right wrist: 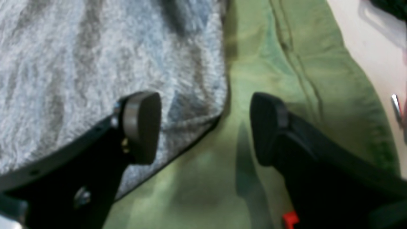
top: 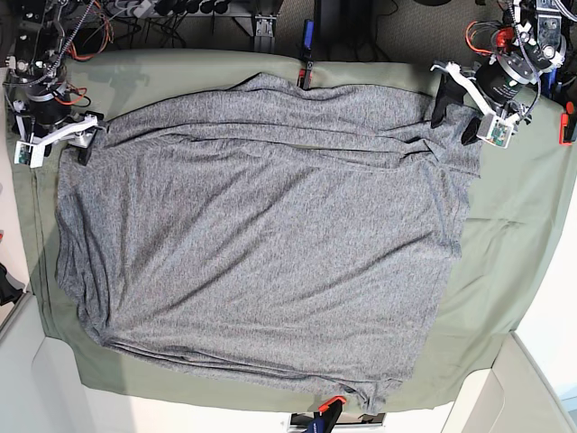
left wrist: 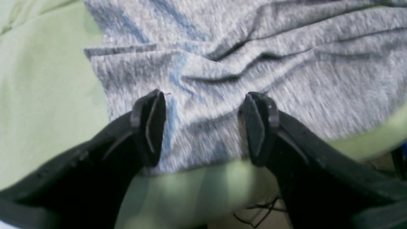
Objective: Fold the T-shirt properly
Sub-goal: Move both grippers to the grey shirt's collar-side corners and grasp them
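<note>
T-shirt point(top: 261, 244) lies spread on the cloth point(top: 505, 225), covering most of it. Left gripper point(top: 453, 115) sits over its far right corner, right gripper point(top: 88, 142) over its far left corner.

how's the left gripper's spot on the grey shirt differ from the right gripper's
The black left gripper has speckled heather-grey knit T-shirt across the whole gap between its fingers; the black right gripper straddles the shirt's edge, one finger over grey knit, the other over the plain olive-green cloth. Both are open, gripping nothing.
</note>
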Available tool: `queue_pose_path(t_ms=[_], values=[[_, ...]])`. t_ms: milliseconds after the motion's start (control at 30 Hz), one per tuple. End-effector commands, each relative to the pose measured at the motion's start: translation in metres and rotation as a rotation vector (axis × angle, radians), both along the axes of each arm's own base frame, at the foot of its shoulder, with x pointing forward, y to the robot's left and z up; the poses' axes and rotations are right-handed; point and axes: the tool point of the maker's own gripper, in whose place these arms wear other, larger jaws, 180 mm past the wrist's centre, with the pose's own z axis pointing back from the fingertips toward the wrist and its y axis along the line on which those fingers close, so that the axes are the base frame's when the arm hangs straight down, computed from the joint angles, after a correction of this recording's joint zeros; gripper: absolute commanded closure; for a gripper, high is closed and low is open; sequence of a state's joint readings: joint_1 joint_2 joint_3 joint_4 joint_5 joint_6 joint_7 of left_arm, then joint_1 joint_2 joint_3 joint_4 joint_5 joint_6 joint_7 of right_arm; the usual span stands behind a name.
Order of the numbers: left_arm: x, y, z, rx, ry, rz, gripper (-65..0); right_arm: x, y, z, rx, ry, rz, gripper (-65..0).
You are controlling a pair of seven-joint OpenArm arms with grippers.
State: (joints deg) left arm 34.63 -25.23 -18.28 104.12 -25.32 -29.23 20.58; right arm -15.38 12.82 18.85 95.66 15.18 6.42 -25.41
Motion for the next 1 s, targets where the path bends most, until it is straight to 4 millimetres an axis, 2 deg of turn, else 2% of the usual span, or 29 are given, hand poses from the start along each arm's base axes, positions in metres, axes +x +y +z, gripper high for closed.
queue_pose_path(t_ms=[0, 233, 467, 667, 967], values=[[0.006, 0.004, 0.005, -0.004, -0.026, 0.003, -40.8, 0.007, -0.005, 0.012, -0.012, -0.044, -0.007, -43.7], [0.019, 0.027, -0.014, 0.010, 0.028, 0.050, -40.8, 0.003, 0.012, 0.001, 0.045, -0.016, -0.024, -43.7], [0.021, 0.057, -0.003, 0.076, 0.051, 0.069, -40.8, -0.001, 0.014, -0.004, 0.074, -0.007, -0.056, -43.7], [0.019, 0.054, -0.004, 0.039, 0.063, 0.058, -40.8, -0.003, 0.024, -0.008, 0.113, -0.006, -0.076, -43.7], [0.027, 0.080, -0.025, 0.029, 0.097, 0.138, -40.8, -0.004, 0.030, -0.011, 0.131, -0.005, -0.082, -43.7]])
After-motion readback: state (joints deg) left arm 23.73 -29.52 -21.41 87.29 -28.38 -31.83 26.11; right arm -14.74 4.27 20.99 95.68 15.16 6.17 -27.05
